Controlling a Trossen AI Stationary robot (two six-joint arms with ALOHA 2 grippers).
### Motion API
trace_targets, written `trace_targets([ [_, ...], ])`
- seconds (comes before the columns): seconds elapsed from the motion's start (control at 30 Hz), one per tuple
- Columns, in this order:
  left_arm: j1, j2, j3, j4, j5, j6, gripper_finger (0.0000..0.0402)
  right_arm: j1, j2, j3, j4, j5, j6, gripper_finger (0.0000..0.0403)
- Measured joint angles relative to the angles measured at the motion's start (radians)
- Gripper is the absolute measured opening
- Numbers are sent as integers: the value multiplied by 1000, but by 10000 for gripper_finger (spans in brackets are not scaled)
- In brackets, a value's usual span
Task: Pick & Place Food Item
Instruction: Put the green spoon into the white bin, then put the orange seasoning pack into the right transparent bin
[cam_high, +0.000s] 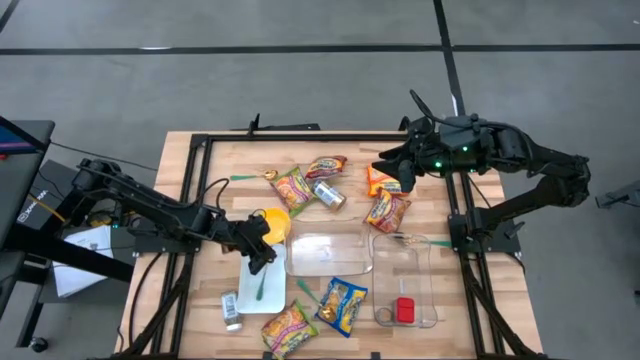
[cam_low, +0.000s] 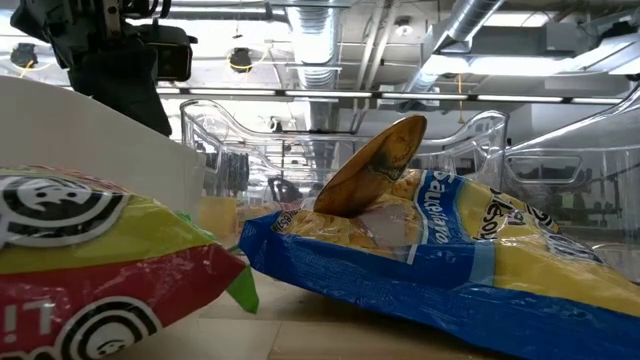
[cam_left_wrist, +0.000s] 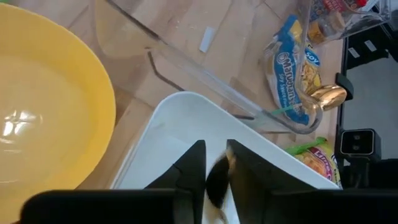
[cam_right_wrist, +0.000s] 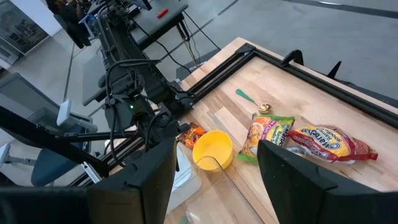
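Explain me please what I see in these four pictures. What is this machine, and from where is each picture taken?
These are two robot arms at a wooden table, each ending in a two-finger gripper. One camera looks down from above, one sits at table height, and one rides on each wrist.

On the table lie snack packets, a yellow bowl, a white tray, two clear containers and a can.

The left gripper hangs over the white tray, with its fingers close together around a small dark thing that I cannot identify. The right gripper waits open above the packets on the far side, holding nothing.
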Motion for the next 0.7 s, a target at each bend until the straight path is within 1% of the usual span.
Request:
trace_targets([
  [0.2, 0, 0, 0, -1, 12, 2, 85, 0, 0, 0, -1, 0, 0, 219],
  [0.5, 0, 0, 0, 4, 17, 3, 92, 0, 0, 0, -1, 0, -4, 219],
  [0.57, 0, -7, 0, 29, 17, 12, 92, 0, 0, 0, -1, 0, -10, 219],
  [0.7, 0, -34, 1, 131, 16, 71, 92, 0, 0, 0, -2, 0, -11, 219],
])
